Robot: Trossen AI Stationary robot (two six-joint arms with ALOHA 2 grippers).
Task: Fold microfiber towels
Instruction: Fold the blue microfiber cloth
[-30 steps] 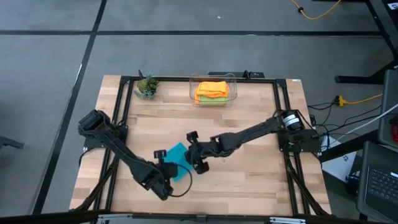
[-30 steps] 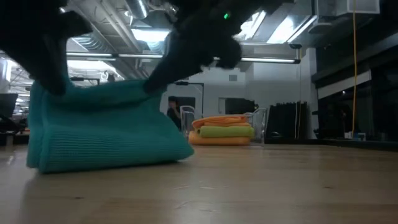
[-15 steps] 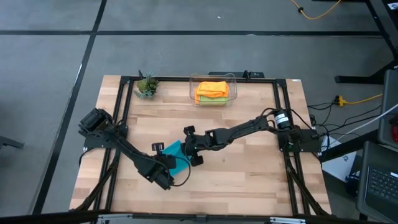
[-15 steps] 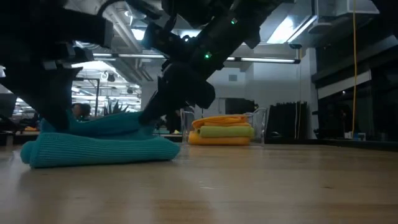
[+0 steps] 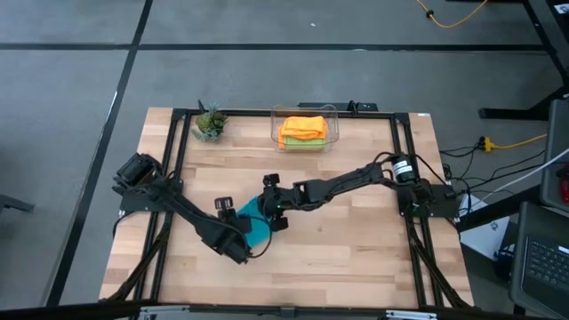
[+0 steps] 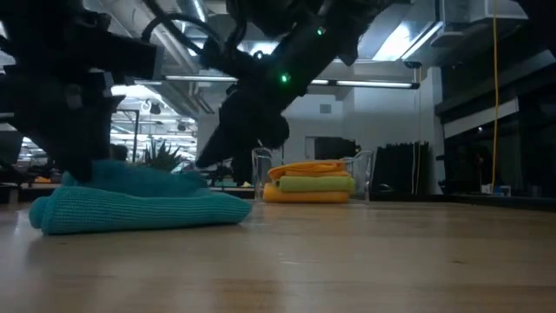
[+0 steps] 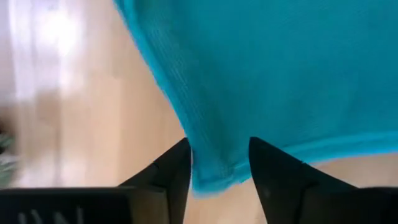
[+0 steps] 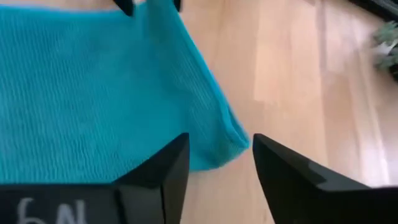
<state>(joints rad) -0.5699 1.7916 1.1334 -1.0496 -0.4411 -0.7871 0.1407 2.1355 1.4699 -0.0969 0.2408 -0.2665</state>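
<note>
Lying folded, one teal towel sits between spread left gripper and right gripper

No legible text, label, brand or number in the high or low views. Left wrist view: pale marks on the dark bar beside the jaws, cut off at the picture's edge, not readable. Right wrist view: pale handwritten-looking marks on the dark bar beside the jaws, also cut off; characters cannot be made out with confidence. No signs readable in the room behind the surface.
</note>
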